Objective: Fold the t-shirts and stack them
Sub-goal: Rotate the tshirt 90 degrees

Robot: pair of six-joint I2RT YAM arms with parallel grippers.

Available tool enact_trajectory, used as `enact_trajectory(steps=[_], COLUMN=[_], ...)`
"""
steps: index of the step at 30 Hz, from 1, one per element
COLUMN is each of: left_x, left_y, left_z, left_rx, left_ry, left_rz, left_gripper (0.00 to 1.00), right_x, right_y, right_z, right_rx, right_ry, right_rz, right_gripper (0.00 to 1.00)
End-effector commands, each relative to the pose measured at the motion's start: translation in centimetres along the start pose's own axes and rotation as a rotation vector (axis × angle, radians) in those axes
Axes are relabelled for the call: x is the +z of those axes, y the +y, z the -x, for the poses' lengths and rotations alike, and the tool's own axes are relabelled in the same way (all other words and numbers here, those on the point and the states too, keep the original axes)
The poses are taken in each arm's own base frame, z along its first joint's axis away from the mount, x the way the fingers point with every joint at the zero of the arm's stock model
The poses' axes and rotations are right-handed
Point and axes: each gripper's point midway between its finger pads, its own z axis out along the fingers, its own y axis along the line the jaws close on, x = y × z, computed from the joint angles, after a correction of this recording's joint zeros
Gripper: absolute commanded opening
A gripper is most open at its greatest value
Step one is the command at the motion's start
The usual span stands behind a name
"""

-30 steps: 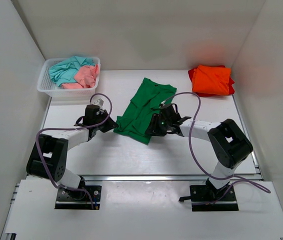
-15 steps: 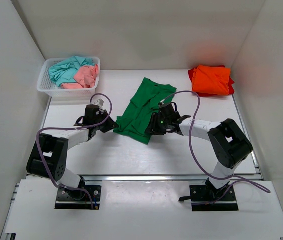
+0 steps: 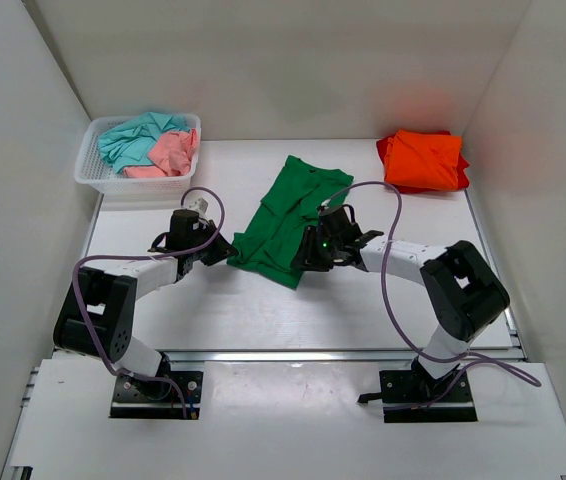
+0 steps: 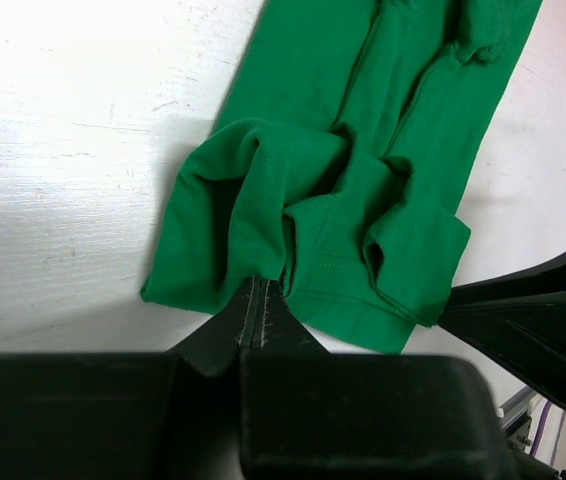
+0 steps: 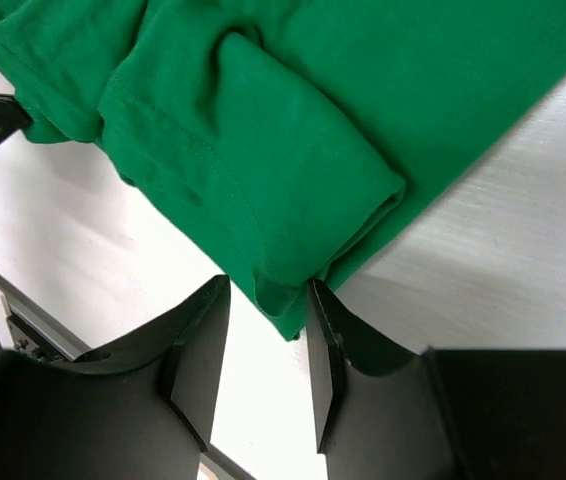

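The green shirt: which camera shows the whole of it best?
The top view: the green shirt lies there whole, a folded strip between both arms. The left wrist view shows its bunched near end, the right wrist view the same end.

Both arms stretched low and inward, left gripper pinched closed on cloth, right gripper part-open, fingers straddling a folded hem

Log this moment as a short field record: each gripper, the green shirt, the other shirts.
left gripper: shut, pinching the green shirt's near hem
right gripper: jaws either side of the shirt's folded corner, grip not certain
green shirt: lying lengthwise on the table, partly folded
orange shirt: folded, far right corner
teal shirt and pink shirt: crumpled in the white basket, far left
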Motion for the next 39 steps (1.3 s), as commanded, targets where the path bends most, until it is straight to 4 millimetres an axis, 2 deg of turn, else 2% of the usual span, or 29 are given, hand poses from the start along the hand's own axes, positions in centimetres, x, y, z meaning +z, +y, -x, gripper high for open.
enact_trajectory(steps=[1,7,12,13,14,18,20,21,24,25,26,27,28,33,39], left_x=[-0.1,-0.1,0.1,0.3,0.4,-0.3,-1.7,-2.1,-4.4,-5.2,-5.9,-6.1,-6.5,-7.9,-9.1], left_y=[-1.1,-1.1,-1.2,-0.8,-1.5,-1.7,-1.9,-1.4,-0.1,-0.6,-0.1,0.4,0.4,1.2,2.1], left_z=[1.1,1.1,1.0,0.7,1.1,0.5,-0.4,-0.7,-1.3,-1.0,-1.3,-2.1,-2.3,-5.2,-7.2], left_rx=[0.011,0.009,0.011,0.006,0.019,0.053,0.071,0.069,0.083,0.092,0.099,0.093,0.104,0.087,0.065], left_ry=[-0.025,-0.023,-0.011,0.001,0.002,0.056,0.096,0.105,0.118,0.098,0.101,0.12,0.118,0.17,0.171], left_rz=[-0.037,-0.037,-0.046,-0.038,-0.054,-0.043,-0.044,-0.027,0.018,0.005,0.022,0.035,0.036,0.044,0.068], left_gripper=[0.0,0.0,0.0,0.0,0.0,0.0,0.0,0.0,0.0,0.0,0.0,0.0,0.0,0.0,0.0], right_x=[-0.7,0.4,0.8,0.9,0.7,-0.1,-1.4,-2.2,-3.5,-3.8,-4.3,-4.6,-5.1,-6.1,-6.8], right_y=[2.0,1.9,1.8,1.8,1.7,1.8,2.6,3.2,2.9,3.5,4.1,3.5,4.5,5.7,4.5], right_z=[1.3,0.9,1.2,0.9,0.7,0.2,-0.8,-1.1,-4.2,-5.0,-6.1,-7.3,-8.2,-13.0,-16.9], right_rx=[-0.015,-0.022,-0.024,-0.021,-0.025,-0.035,-0.062,-0.069,-0.081,-0.105,-0.117,-0.11,-0.128,-0.14,-0.122], right_ry=[-0.044,-0.022,-0.021,-0.01,-0.003,0.015,0.03,0.036,0.093,0.112,0.131,0.165,0.182,0.273,0.326], right_rz=[0.059,0.051,0.058,0.059,0.055,0.063,0.084,0.095,0.094,0.11,0.131,0.122,0.149,0.175,0.186], right_gripper=[0.34,0.34,0.13,0.05,0.0,0.0,0.01,0.0,0.01,0.0,0.0,0.0,0.0,0.01,0.0])
